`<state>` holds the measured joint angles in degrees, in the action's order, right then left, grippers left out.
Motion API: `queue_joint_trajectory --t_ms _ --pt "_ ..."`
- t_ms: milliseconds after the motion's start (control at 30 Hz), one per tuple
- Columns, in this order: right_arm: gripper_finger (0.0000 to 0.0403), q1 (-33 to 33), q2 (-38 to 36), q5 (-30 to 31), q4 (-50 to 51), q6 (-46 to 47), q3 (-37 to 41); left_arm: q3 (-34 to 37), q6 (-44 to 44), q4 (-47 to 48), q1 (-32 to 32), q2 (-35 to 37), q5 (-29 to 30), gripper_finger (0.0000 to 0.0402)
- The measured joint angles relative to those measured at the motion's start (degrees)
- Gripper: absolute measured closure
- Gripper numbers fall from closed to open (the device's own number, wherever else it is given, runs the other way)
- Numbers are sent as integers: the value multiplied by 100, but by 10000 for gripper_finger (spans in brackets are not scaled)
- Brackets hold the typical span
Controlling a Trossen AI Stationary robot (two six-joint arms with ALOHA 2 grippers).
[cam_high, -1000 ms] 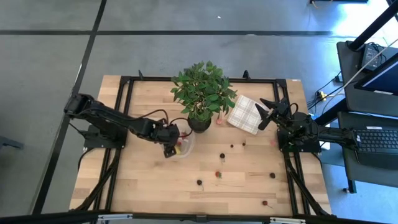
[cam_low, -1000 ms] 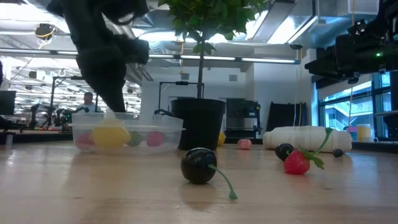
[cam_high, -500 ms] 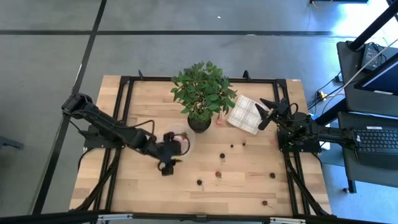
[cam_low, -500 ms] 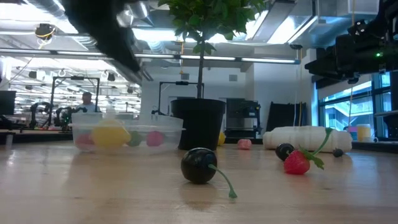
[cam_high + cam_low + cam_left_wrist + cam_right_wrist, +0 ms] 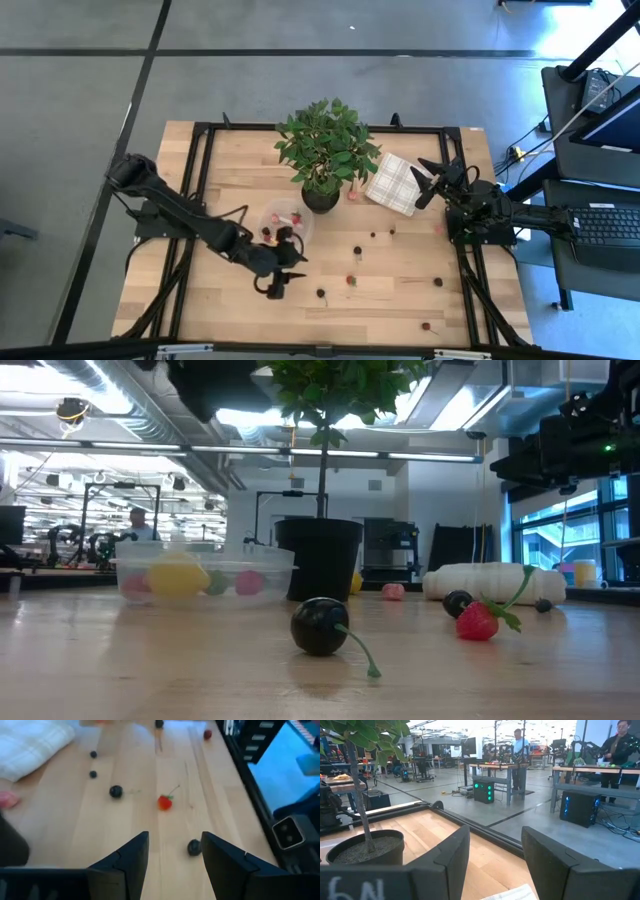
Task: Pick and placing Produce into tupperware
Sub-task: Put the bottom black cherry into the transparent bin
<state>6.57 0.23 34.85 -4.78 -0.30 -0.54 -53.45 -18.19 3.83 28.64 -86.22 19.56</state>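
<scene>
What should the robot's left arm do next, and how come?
Probably lower the left tool onto the dark berry right ahead of it. Its fingers are apart with nothing between them, that berry is the closest fruit, and the tupperware already holding fruit sits just behind. The right tool waits by the checked cloth.

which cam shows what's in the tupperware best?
Low view: the tupperware shows side-on, a yellow piece and pink ones visible through its wall. High view shows it small, contents as specks. Neither wrist view shows it.
</scene>
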Motion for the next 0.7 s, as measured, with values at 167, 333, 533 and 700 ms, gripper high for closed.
queue_joint_trajectory --t_ms 167,333,533,700 --pt "221 2 0 0 0 0 0 2 230 -399 -139 -565 -310 227" --pt "221 0 0 0 -2 2 0 2 374 -1065 -255 -1093 -621 227" --pt "221 0 0 0 -2 2 0 2 1001 -1861 -229 -1657 -719 227" --pt "221 1 1 -1 -2 2 0 4 1088 -2275 -232 -2084 -836 227"
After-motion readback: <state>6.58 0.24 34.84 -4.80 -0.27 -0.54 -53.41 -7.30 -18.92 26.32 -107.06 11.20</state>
